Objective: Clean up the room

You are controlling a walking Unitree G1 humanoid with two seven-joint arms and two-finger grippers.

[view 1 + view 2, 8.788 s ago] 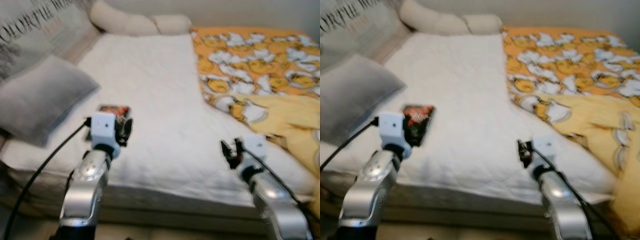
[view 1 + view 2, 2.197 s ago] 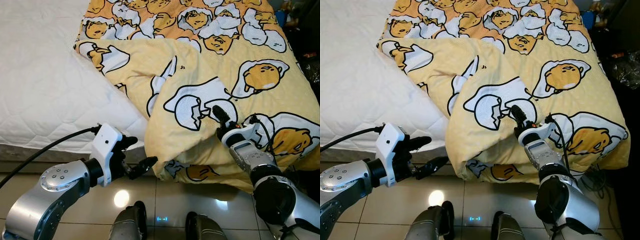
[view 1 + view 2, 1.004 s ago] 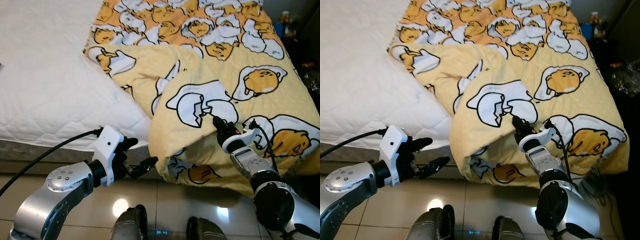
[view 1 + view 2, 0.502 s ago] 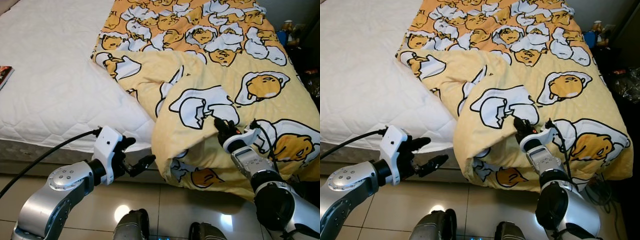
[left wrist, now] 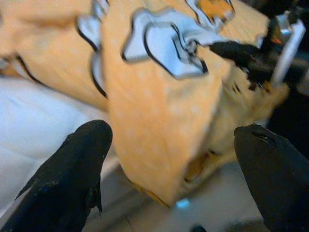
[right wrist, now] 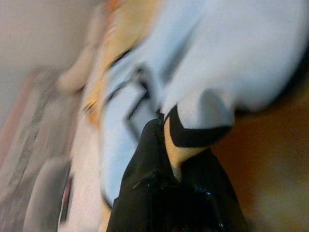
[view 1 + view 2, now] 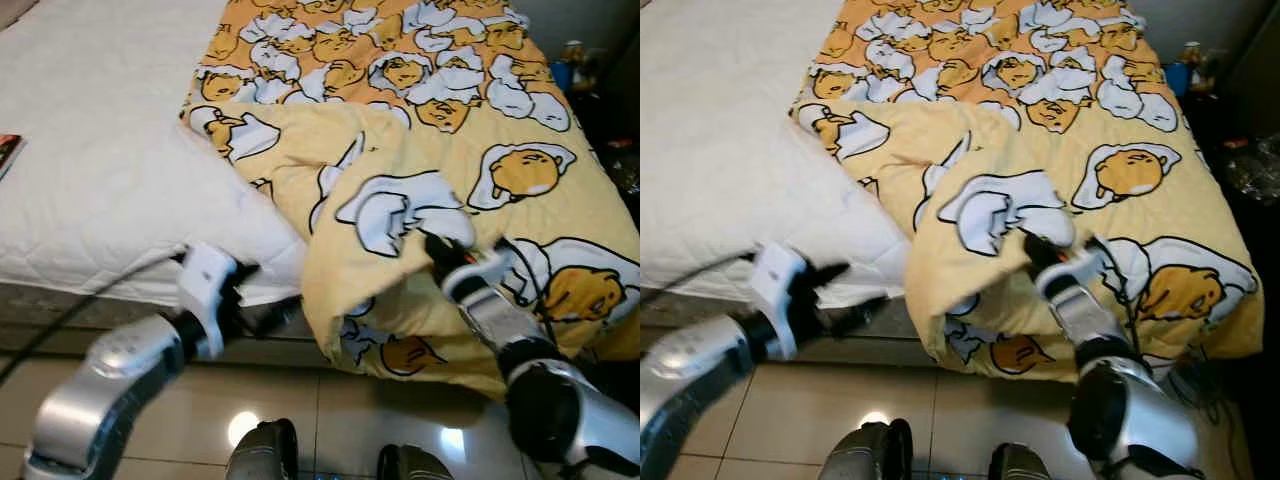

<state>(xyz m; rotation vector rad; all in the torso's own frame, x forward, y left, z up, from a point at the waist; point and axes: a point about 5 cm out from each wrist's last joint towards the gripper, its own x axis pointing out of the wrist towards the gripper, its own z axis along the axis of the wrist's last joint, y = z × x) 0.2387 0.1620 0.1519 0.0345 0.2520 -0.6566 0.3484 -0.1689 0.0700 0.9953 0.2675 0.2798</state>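
A: Grippers, near to far?
B: Left gripper [image 7: 262, 318], lower left, fingers spread wide, touching nothing, just beside blanket's hanging edge. Right gripper [image 7: 1035, 245], centre-right, pinched on a fold of the yellow egg-print blanket [image 7: 470, 130].
A: Blanket location?
B: Right half of frame, draped over bed corner toward tiled floor [image 7: 330, 400]; white mattress [image 7: 90, 150] upper left.
A: Writing?
B: None legible.
A: Change vs 0.5 s ago?
B: Little; both arms now motion-blurred, right grip unchanged.

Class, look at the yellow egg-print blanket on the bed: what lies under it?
Beside the blanket, white mattress shows and runs beneath its edge. At the foot its fold overhangs the tiled floor. Anything else under it is covered.
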